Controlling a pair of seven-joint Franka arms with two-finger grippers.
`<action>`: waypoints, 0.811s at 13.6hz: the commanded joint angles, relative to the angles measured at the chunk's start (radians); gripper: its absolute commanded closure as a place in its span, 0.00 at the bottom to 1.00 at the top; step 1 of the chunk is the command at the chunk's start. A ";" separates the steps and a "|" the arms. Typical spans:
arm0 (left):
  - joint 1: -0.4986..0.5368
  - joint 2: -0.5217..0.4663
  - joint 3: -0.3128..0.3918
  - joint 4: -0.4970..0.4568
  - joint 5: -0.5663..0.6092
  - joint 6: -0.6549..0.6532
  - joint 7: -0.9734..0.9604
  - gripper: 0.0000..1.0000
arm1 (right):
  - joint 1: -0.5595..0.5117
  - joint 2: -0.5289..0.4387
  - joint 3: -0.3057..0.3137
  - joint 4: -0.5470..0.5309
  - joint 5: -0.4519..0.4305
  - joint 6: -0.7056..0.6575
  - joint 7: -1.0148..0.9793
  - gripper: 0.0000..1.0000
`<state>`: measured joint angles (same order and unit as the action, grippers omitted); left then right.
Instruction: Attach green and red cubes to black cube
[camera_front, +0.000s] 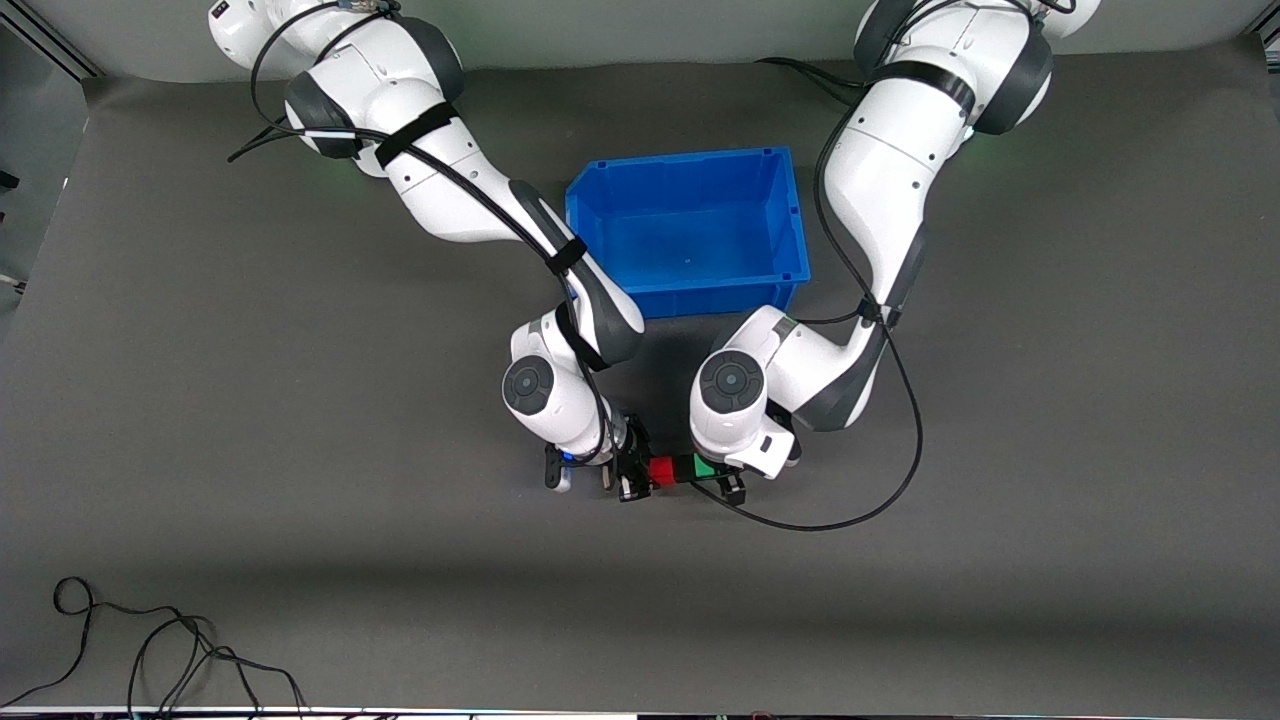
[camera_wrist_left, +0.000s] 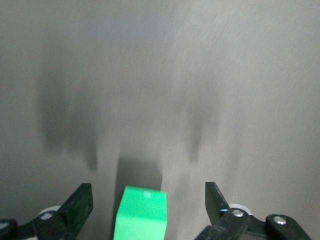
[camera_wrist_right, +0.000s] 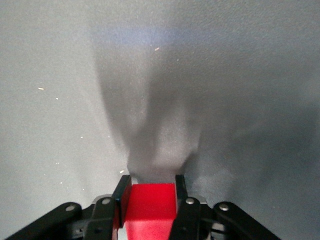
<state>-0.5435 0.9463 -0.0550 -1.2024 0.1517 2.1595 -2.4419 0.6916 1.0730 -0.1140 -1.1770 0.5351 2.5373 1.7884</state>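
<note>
On the grey worktop mat, nearer the front camera than the blue plastic bin (camera_front: 690, 230), we saw the small matte red cube (camera_front: 662, 471), black cube (camera_front: 684, 468) and green cube (camera_front: 704, 467) in one touching row. The right gripper (camera_wrist_right: 150, 192) had its fingers clamped on the red cube's flat sides; the left gripper (camera_wrist_left: 149, 200) stood with fingers apart around the green one. We judged them light, rigid and best held by opposite faces. No writing was legible.
</note>
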 joint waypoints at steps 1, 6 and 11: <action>0.048 -0.082 0.000 -0.029 0.014 -0.120 0.205 0.00 | -0.004 -0.001 0.013 0.010 -0.017 0.005 -0.007 1.00; 0.144 -0.253 -0.006 -0.066 -0.087 -0.349 0.666 0.00 | -0.021 -0.035 0.010 0.039 -0.012 -0.041 -0.004 0.89; 0.261 -0.379 -0.002 -0.154 -0.116 -0.432 1.050 0.00 | -0.018 -0.112 0.007 0.040 -0.125 -0.163 -0.012 0.00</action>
<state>-0.3078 0.6241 -0.0534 -1.2706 0.0488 1.7245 -1.4689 0.6801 1.0353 -0.1109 -1.1296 0.4503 2.4851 1.7853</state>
